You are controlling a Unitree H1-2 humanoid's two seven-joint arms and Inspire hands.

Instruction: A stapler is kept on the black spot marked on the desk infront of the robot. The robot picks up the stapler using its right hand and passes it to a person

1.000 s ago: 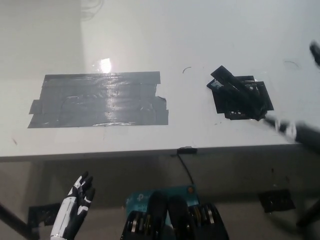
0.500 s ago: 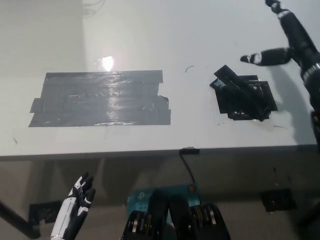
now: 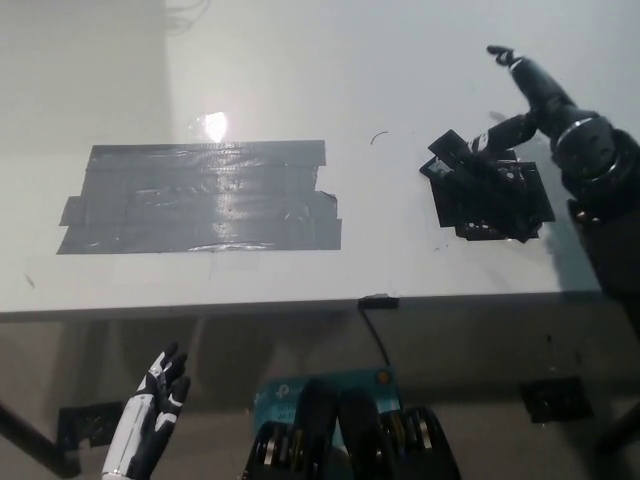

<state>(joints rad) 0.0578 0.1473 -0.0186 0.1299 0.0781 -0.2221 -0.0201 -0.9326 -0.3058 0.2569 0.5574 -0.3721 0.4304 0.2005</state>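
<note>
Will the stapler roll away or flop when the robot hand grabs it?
Probably not. The stapler looks long and flat-sided, lying on the black spot, so it should slide rather than roll. It looks hard and stiff, though its top might hinge open. The right hand is open just above it; the left hand rests low.

A white desk (image 3: 300,90) fills the upper part of the view, its near edge running straight across from left to right; a bright spot of light (image 3: 211,126) glares on the top, left of the middle; a large patch of grey tape (image 3: 200,195) lies on the left half, shiny and creased; a small dark curved mark (image 3: 378,137) sits just right of the middle; a thin black cable (image 3: 373,335) hangs from a clip at the near edge; below lies a dull brownish floor (image 3: 230,370) with black tape patches (image 3: 552,400) at the right and the left (image 3: 85,424).
</note>
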